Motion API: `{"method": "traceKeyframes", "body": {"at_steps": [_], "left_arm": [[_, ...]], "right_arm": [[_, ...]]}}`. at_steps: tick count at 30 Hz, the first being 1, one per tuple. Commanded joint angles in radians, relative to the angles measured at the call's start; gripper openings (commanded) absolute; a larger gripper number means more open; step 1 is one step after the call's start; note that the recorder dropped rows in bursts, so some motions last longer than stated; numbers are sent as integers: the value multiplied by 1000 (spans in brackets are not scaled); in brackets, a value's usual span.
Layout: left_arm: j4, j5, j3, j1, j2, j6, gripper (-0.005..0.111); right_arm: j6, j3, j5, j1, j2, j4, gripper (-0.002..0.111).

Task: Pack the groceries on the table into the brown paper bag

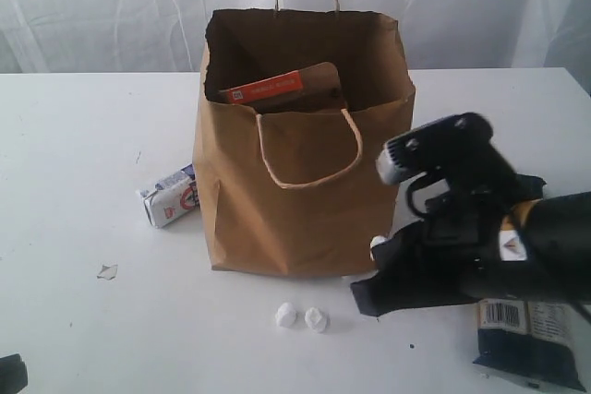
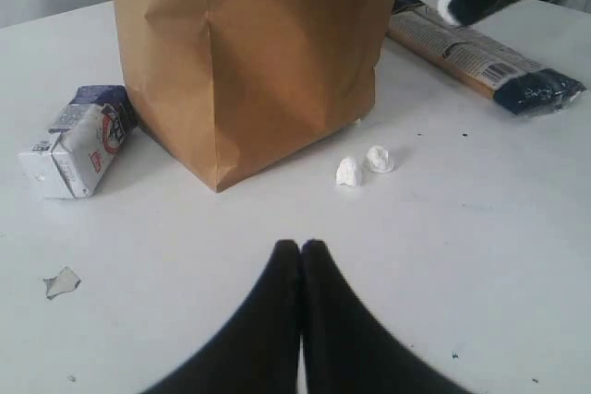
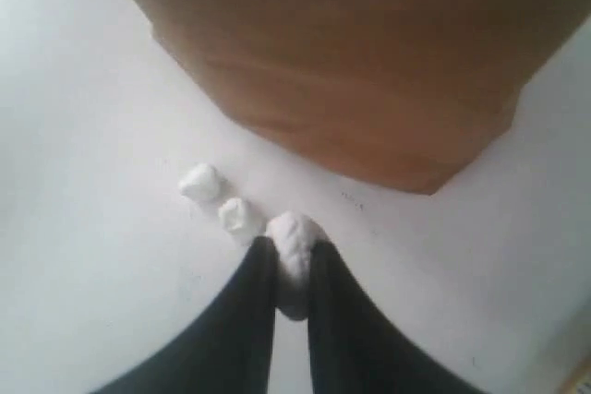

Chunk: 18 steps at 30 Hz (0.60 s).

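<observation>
Exterior view: bag stands open in the middle of the table, with a pouch already inside. Carton lies just beside the bag's left wall. Packet lies at right, partly under the right arm. Right gripper is raised, near the bag's right side, with something white at its tips.

Left wrist view: left gripper has its fingers pressed together, holding nothing, above bare table. Two loose lumps sit near the bag's front corner.

Right wrist view: right gripper pinches a white lump well above the table, with the loose lumps below.

Judgement: the step in hand is picking up this lump. The next move calls for a lift clear of the bag's rim, then a release over the opening. Carton, packet and loose lumps are not yet packed.
</observation>
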Motion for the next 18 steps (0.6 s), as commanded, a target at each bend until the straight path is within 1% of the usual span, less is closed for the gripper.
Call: {"method": "traceKeyframes", "body": {"at_steps": [1, 5, 9, 12, 18], "left_arm": [[-4, 0, 2, -6, -5, 0, 0], [-4, 0, 2, -6, -5, 0, 0], [-4, 0, 2, -6, -5, 0, 0], [-4, 0, 2, -6, -5, 0, 0], [-4, 0, 2, -6, -5, 0, 0]], "right_arm": [[3, -14, 86, -1, -188, 4, 0], [3, -80, 129, -1, -318, -9, 0], [3, -210, 129, -1, -331, -51, 0], [3, -323, 144, -3, -257, -90, 0], [-9, -558, 243, -3, -15, -143, 0]]}}
